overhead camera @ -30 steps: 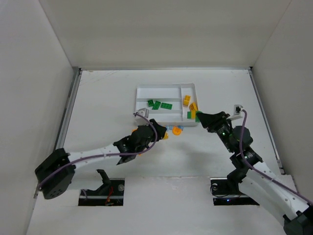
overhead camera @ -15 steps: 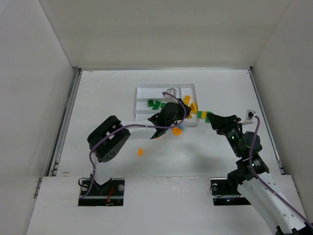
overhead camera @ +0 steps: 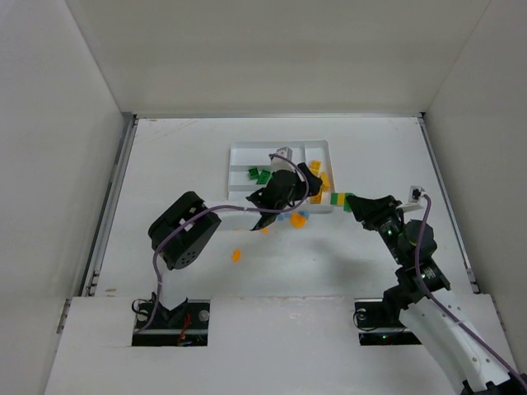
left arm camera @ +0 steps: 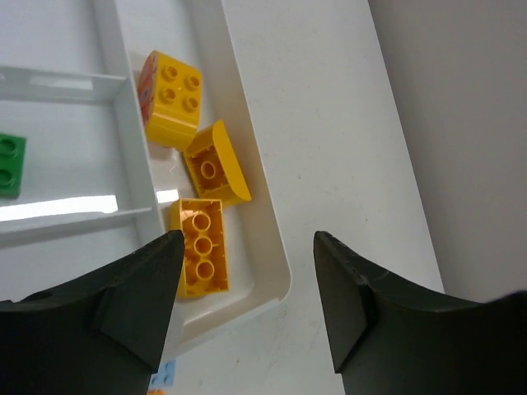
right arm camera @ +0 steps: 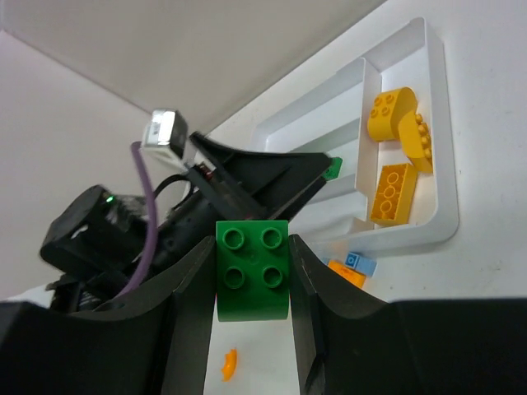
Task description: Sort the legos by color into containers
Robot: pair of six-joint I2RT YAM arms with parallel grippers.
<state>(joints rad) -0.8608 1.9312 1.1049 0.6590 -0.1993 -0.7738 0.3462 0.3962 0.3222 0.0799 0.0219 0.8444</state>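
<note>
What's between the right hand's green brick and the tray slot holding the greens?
The left hand, open, hangs over the tray's end slot. That puts it squarely between the held green brick and the greens in the long slot.

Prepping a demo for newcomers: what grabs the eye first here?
The green brick clamped in the jaws of the right gripper fills the middle of the right wrist view. Next, the left gripper hangs open over the end slot of the tray, where three yellow-orange bricks lie; one orange piece sits apart on the table.

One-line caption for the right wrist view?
Right gripper clamps a green brick beside the white tray, three yellow bricks in its end slot.
</note>
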